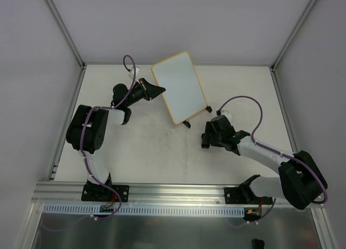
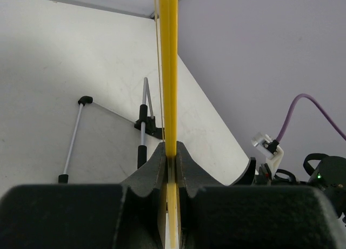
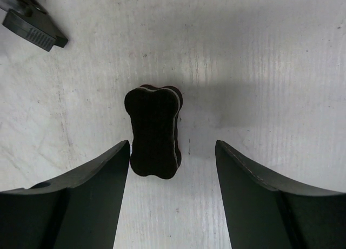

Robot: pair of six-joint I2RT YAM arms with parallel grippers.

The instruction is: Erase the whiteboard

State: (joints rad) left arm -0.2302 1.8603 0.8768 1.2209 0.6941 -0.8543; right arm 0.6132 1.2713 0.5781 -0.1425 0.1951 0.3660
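Note:
The whiteboard (image 1: 179, 86), white with a thin yellow frame, stands tilted at the back centre on black clip feet (image 1: 187, 124). Its face shows no red marks in the top view. My left gripper (image 1: 157, 90) is shut on its left edge. In the left wrist view the yellow frame (image 2: 168, 70) runs edge-on between the closed jaws of that gripper (image 2: 171, 151). My right gripper (image 1: 205, 141) is open and hangs low over the table in front of the board. A small black eraser block (image 3: 154, 131) lies on the table close to the left finger (image 3: 102, 173) of that gripper (image 3: 173, 146), not gripped.
The board's wire stand legs (image 2: 143, 124) rest on the white table (image 1: 146, 146). A black clip foot (image 3: 35, 30) shows at the top left of the right wrist view. Grey walls enclose the table on the left, back and right.

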